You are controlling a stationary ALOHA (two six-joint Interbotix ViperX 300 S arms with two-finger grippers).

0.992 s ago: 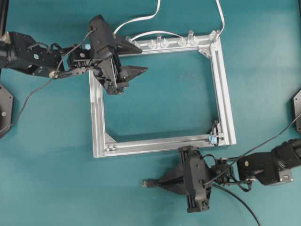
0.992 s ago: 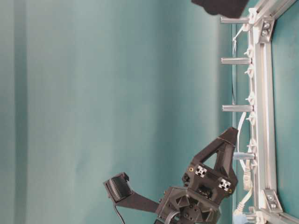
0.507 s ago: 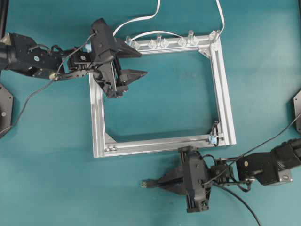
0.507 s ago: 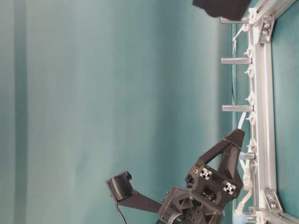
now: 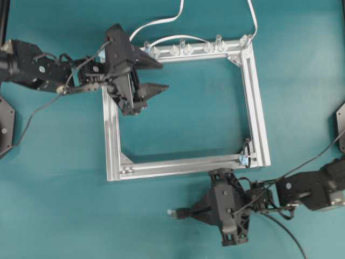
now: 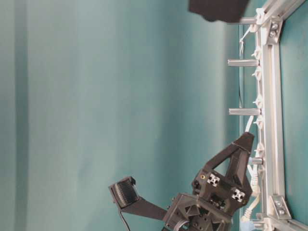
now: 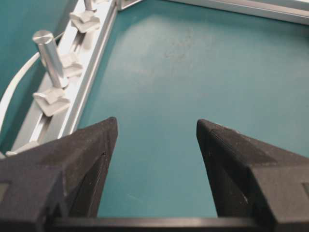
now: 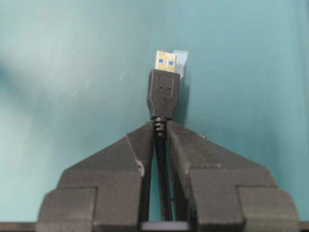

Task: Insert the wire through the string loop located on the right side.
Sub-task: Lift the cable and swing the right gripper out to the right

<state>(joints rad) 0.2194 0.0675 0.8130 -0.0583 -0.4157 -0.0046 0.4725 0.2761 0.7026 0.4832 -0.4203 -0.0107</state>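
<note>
The wire (image 8: 163, 145) is being pinched just behind its plug (image 8: 163, 94) by the right claw (image 8: 160, 133); the plug should be swung round toward the string loop (image 5: 247, 151) behind the claw, while the left claw (image 7: 157, 140) is being held wide, empty.

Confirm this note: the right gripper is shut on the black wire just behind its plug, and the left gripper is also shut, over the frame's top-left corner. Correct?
Not quite. The left gripper is open, its fingers wide apart, as the left wrist view shows. The right gripper does clamp the wire just behind its plug.
</note>
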